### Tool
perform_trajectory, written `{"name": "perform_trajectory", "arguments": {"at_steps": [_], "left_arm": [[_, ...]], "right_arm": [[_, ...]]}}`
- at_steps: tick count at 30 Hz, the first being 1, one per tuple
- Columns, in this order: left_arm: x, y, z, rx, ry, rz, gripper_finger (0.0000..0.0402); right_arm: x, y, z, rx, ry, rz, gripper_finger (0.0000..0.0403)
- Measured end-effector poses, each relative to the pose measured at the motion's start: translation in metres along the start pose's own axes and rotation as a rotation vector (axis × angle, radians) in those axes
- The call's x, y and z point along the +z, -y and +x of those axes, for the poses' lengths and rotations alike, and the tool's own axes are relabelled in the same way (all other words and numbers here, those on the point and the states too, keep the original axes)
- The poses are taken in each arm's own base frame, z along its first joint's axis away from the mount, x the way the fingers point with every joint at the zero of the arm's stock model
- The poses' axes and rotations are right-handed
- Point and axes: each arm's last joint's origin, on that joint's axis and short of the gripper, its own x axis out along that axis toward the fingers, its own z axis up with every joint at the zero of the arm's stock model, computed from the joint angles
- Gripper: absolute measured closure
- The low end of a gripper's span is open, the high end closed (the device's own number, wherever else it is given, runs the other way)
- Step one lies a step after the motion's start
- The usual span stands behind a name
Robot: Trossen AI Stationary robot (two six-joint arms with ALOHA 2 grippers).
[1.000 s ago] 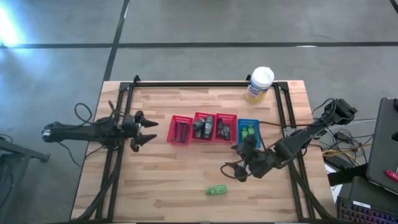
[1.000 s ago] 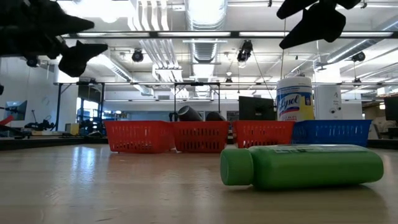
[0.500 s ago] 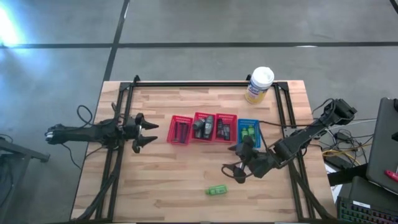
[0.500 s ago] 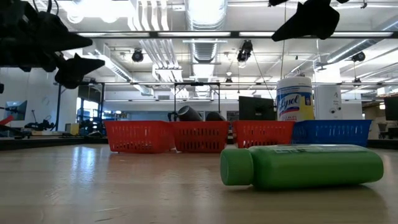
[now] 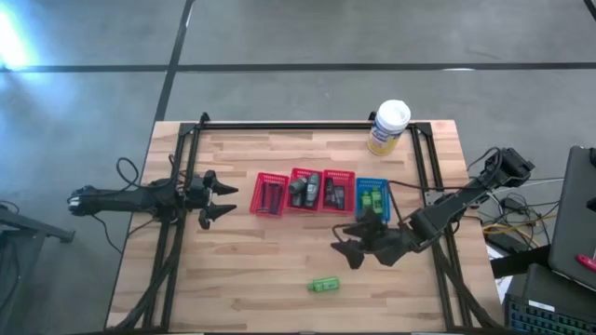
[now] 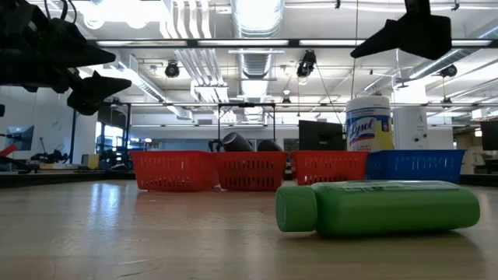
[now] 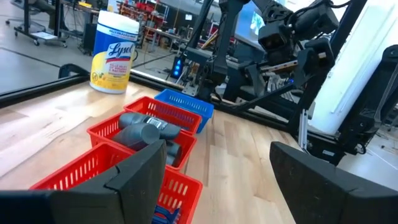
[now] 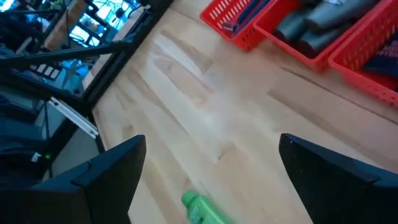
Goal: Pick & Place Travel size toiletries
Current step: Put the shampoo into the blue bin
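One green bottle (image 5: pixel 324 285) lies on the table (image 5: pixel 242 270), low centre of the high view, probably next for the blue basket (image 5: pixel 372 198). Right gripper (image 5: pixel 346 247) hangs spread and empty just above-right of it; left gripper (image 5: pixel 218 198) waits spread, mid-left.

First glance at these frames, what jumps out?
A lone green bottle lying on its side near the table's front edge, apart from everything else. Behind it, a row of three red baskets and a blue basket mid-table. The right gripper, open, hovers above the bottle.
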Motion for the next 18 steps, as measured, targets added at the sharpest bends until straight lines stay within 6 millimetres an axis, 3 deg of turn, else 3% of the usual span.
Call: {"name": "perform_trajectory", "arguments": {"at_steps": [3, 7, 18], "left_arm": [[0.000, 0.000, 0.000, 0.000, 0.000, 0.000, 0.0110], [0.000, 0.000, 0.000, -0.001, -0.001, 0.000, 0.0110], [0.000, 0.000, 0.000, -0.002, -0.002, -0.001, 0.0110]], "right_arm": [[0.001, 0.001, 0.001, -0.007, 0.000, 0.011, 0.0039], [0.003, 0.002, 0.002, -0.010, -0.002, -0.132, 0.0039], [0.008, -0.021, -0.007, 0.121, -0.042, -0.181, 0.0039]]}}
